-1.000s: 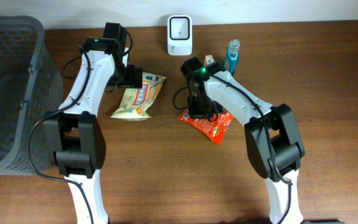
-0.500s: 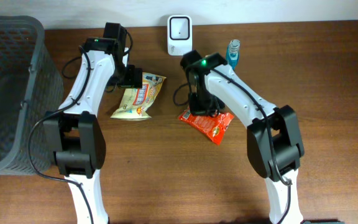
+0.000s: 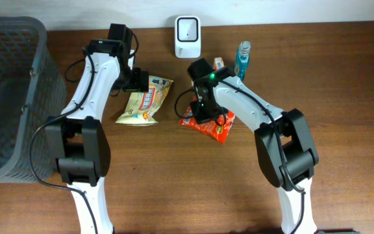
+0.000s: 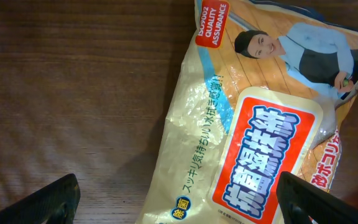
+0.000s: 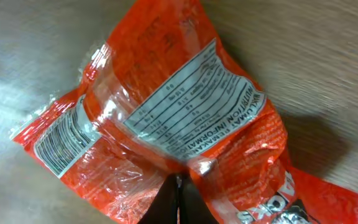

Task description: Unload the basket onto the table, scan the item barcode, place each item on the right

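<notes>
My right pincer [image 5: 178,190] is pinched shut on the shiny orange-red snack packet [image 5: 166,118], near the middle of the brown wooden table [image 3: 174,182]. The packet's long side runs left to right. From above, my right arm [image 3: 245,101] hides its middle. My left pincer [image 4: 179,200] is spread wide.

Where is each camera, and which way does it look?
Overhead: above the table, straight down on left arm, right arm, yellow bag, orange bag.
Left wrist: down at the yellow bag; tips of the open left claw show.
Right wrist: down at the orange bag, pinched by the shut right claw.
Shared: overhead sees both bags too.
</notes>
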Action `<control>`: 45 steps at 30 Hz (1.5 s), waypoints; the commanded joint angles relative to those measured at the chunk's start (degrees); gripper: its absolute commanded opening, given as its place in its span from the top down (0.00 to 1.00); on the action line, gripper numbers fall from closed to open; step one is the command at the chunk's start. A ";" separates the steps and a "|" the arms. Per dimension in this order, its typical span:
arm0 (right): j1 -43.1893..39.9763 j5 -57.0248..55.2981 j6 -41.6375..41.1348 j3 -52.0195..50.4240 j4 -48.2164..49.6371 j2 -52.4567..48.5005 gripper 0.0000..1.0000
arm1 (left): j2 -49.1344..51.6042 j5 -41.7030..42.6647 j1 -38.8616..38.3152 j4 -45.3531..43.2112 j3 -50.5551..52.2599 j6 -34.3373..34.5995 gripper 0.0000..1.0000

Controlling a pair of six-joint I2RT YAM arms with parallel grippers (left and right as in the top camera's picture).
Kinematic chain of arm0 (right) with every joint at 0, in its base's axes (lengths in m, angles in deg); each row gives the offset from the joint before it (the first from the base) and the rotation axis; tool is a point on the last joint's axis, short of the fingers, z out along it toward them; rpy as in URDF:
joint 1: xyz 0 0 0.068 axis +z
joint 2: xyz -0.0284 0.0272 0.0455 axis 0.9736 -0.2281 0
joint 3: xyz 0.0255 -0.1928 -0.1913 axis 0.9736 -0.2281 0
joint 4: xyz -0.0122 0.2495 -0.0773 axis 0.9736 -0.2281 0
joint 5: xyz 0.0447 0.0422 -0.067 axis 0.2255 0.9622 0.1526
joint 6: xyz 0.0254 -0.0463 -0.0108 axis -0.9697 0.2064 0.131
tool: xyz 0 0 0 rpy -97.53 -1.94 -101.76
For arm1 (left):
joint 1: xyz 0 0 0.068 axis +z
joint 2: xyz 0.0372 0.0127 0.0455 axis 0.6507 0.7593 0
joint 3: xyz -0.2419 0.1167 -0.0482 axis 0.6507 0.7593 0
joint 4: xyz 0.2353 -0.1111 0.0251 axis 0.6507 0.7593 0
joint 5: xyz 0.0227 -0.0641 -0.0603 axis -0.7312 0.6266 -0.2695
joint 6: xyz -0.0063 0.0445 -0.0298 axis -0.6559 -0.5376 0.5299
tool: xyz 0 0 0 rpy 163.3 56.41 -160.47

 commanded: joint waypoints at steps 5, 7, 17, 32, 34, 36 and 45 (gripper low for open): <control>3.74 4.42 8.15 -4.74 -1.77 -1.03 0.96 | 0.24 -0.46 0.20 0.04 -0.90 -0.31 0.01; 3.63 4.37 8.22 -3.78 -3.19 -0.59 0.96 | 0.24 -0.46 0.20 0.04 -0.90 -0.31 0.01; 3.17 3.93 7.10 7.72 -14.64 5.29 0.96 | 0.24 -0.46 0.20 0.04 -0.90 -0.31 0.01; -1.49 -15.10 -12.48 8.87 -31.23 17.55 0.01 | 0.24 -0.46 0.20 0.04 -0.90 -0.31 0.01; -3.28 -13.07 -12.44 7.76 -31.10 17.49 0.02 | 0.24 -0.46 0.20 0.04 -0.90 -0.31 0.01; -4.96 -9.27 -10.40 5.68 -30.36 17.44 0.01 | 0.24 -0.46 0.20 0.04 -0.90 -0.31 0.01; -6.86 11.78 0.63 -12.33 -7.85 17.42 0.01 | 0.24 -0.46 0.20 0.04 -0.90 -0.31 0.01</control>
